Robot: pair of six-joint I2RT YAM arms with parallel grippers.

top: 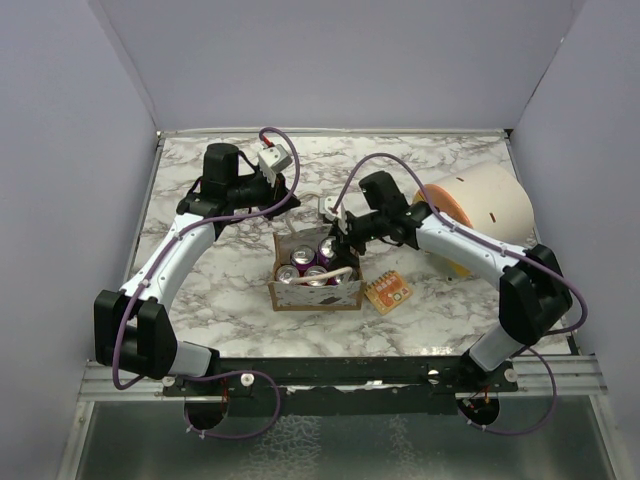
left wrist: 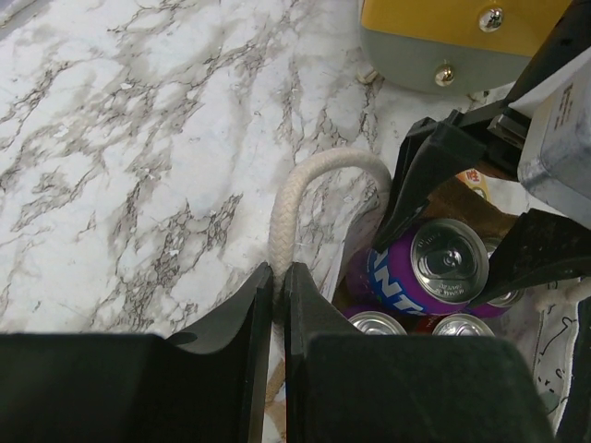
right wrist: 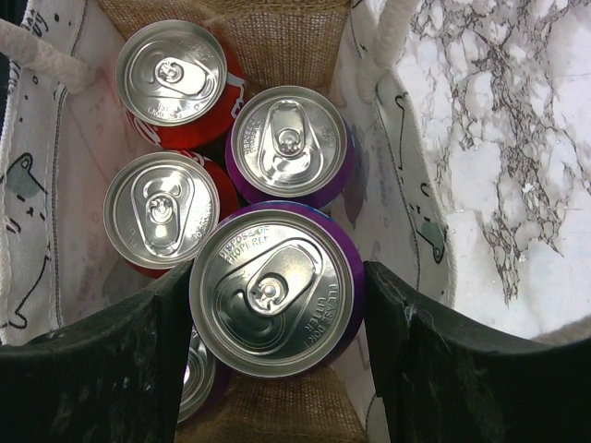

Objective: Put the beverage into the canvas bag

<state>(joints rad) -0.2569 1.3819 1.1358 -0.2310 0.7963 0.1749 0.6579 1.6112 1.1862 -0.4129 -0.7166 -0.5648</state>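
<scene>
The canvas bag stands mid-table, tan with a pale patterned lining and white rope handles. My left gripper is shut on one rope handle at the bag's far-left rim. My right gripper reaches into the bag from above, shut on a purple beverage can. It holds this can slightly tilted above the other cans, and the can also shows in the left wrist view. Two red cans and two more purple cans stand in the bag below.
An orange snack packet lies just right of the bag. A large cream roll with a yellow end lies at the back right beside the right arm. White walls enclose the marble table.
</scene>
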